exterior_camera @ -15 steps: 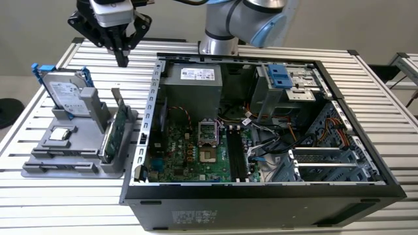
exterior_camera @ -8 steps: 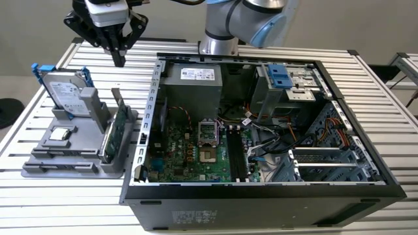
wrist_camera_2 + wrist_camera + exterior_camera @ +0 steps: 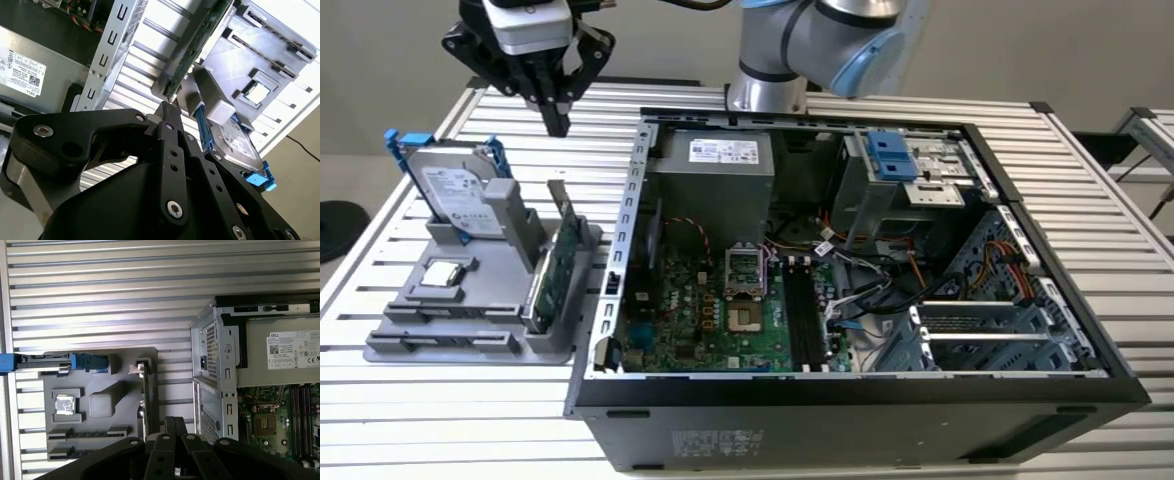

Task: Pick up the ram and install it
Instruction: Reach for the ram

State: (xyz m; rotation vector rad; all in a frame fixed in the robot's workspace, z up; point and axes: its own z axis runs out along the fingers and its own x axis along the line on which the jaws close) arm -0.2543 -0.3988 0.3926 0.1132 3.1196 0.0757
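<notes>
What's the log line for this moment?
state: hover | gripper: shut, empty, above gray fixture | nearest: upright green board

The silver-grey arm (image 3: pixel 781 45) has pale blue joint caps; the gripper (image 3: pixel 558 122) is black linkage bars with hex screws.

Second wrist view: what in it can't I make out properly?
In the second wrist view:
Thin green circuit board in the grey plastic holder: one end cut by the picture's edge.
Silver hard drive with blue rails: partly hidden behind the black fingers.
Silver square chip: markings too small.
</notes>
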